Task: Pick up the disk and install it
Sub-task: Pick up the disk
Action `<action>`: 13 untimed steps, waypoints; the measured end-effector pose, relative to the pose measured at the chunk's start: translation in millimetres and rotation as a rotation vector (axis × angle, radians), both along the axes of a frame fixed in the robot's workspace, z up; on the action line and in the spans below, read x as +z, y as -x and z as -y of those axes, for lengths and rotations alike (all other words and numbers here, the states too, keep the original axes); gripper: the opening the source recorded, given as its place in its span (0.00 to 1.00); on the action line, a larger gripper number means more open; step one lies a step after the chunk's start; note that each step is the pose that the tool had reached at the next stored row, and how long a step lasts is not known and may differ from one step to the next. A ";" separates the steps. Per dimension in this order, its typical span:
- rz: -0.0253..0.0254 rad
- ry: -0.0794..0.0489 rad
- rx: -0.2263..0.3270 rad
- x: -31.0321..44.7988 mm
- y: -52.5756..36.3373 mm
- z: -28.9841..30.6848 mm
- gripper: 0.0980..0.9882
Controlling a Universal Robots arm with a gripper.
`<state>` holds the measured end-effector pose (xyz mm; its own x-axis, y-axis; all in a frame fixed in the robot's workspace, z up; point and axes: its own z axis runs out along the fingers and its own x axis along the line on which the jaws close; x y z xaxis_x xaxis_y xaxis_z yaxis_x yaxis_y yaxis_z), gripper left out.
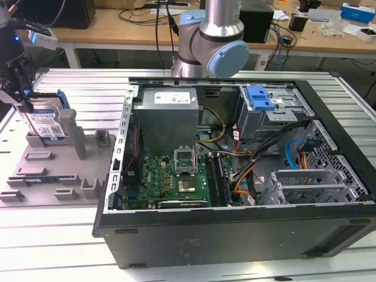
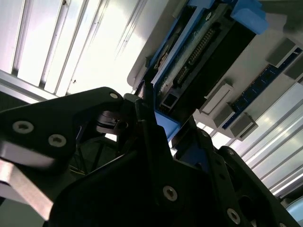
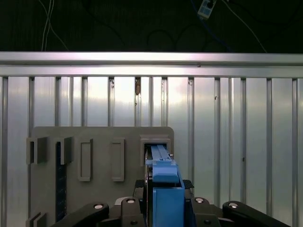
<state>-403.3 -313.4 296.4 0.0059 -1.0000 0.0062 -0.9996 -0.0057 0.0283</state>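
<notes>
The disk is a silver drive with a white-and-blue label and a blue frame. It stands on edge in a slot of the grey holder plate at the exterior view's left. My gripper comes down on its top edge, with one black finger on each side of the blue frame. In the first wrist view the disk's blue edge runs between the fingers of the gripper, which press on it. The second wrist view shows the disk from its underside, with the gripper shut on its blue frame.
An open computer case lies at the centre and right, holding a grey power supply, a green motherboard and a drive cage with a blue latch. The arm's base rises behind the case. The holder plate has several other slots.
</notes>
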 end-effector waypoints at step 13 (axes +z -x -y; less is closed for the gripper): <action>0.0000 0.000 0.000 -0.5 0.0 0.0 0.30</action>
<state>-403.3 -313.4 295.9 0.0059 -1.0000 0.0061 -0.9996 -0.0058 0.0283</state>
